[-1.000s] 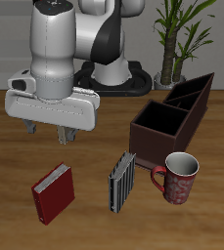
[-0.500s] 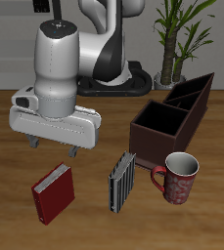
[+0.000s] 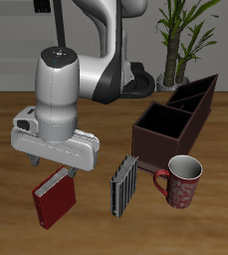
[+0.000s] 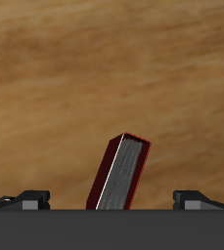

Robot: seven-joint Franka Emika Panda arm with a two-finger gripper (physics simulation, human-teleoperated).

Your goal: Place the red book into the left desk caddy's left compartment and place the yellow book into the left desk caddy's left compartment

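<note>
1. Near the tabletop's (image 3: 6, 129) front edge we see the red book (image 3: 54, 198) standing upright, pale page edge showing.
2. Just above it hangs the tool (image 3: 54, 167); in the wrist view its fingers (image 4: 30, 199) stand wide apart, the red book (image 4: 120, 173) between them, nothing gripped.
3. Next we find the yellow book (image 3: 123, 183), grey-striped, standing on edge.
4. Beside it stands a red patterned mug (image 3: 182, 180).
5. Farther back sits the boxy brown left desk caddy (image 3: 198, 97).
</note>
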